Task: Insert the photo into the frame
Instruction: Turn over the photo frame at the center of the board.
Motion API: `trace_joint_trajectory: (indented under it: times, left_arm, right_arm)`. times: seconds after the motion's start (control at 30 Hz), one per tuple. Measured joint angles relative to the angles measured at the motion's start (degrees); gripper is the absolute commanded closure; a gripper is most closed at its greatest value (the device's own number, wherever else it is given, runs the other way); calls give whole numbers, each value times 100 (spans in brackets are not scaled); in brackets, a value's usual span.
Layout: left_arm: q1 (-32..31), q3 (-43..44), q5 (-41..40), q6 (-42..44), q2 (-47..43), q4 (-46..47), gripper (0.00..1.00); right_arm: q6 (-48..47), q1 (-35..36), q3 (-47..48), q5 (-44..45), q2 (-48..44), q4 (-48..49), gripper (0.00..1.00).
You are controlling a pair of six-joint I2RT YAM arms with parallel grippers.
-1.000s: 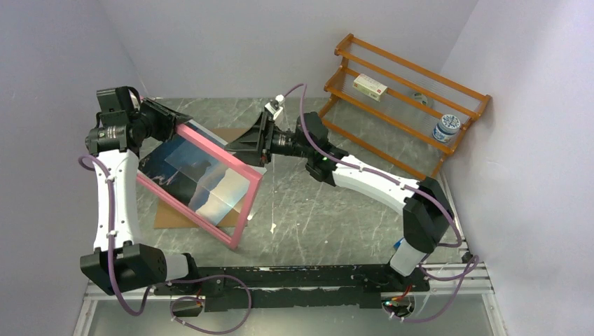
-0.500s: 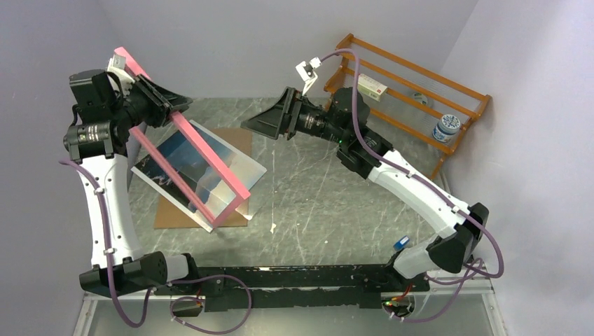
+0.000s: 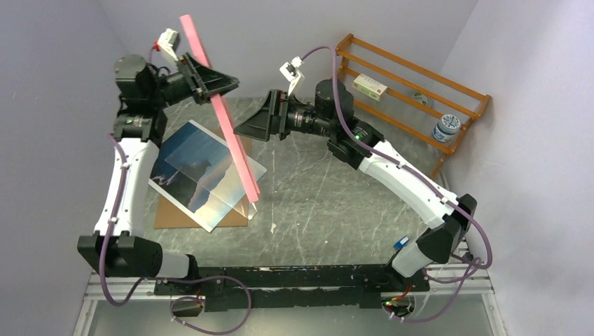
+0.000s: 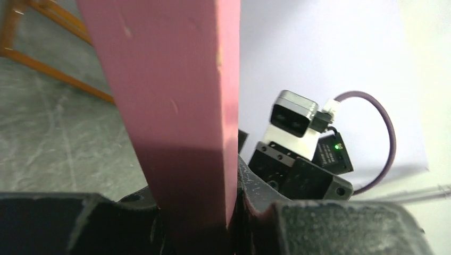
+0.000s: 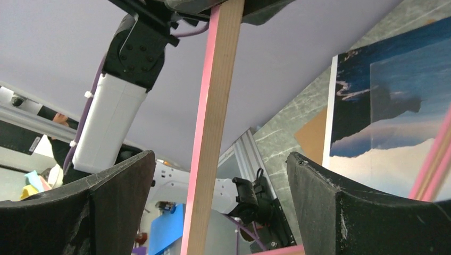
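Since a second ago my left pincer (image 3: 213,86) has swung the frame (image 3: 233,140) up off the photo (image 3: 189,175), so it now stands almost on edge. My right pincer (image 3: 245,128) has let go and gapes wide just beside the rail. The left one pinches the upper rail. The photo lies face up below both pincers, on the brown backing board (image 3: 168,213). I judge that I am turning the frame over. Next it needs laying face down on the worktop (image 3: 336,203).
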Motion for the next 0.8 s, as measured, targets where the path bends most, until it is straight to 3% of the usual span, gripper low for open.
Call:
trace_joint_trajectory:
  times: [0.17, 0.37, 0.47, 0.6, 0.73, 0.8]
  left_arm:
    - [-745, -85, 168, -621, 544, 1117, 97]
    - [-1010, -184, 343, -1401, 1165, 2262, 98]
    - [-1056, -236, 356, -1657, 1344, 2675, 97]
    - [-1088, -334, 404, -1742, 1432, 3075, 98]
    - [-1097, -428, 398, -1967, 1443, 3440, 98]
    - [-1106, -485, 400, -2168, 1443, 3648, 98]
  right_arm:
    - [219, 35, 0, -81, 208, -7, 18]
    - [457, 46, -42, 155, 256, -131, 50]
    - [595, 46, -345, 352, 160, -42, 61]
    - [804, 46, -684, 501, 42, 118, 62]
    - [938, 42, -903, 586, -42, 380, 45]
    - [1025, 31, -1121, 608, -90, 651, 43]
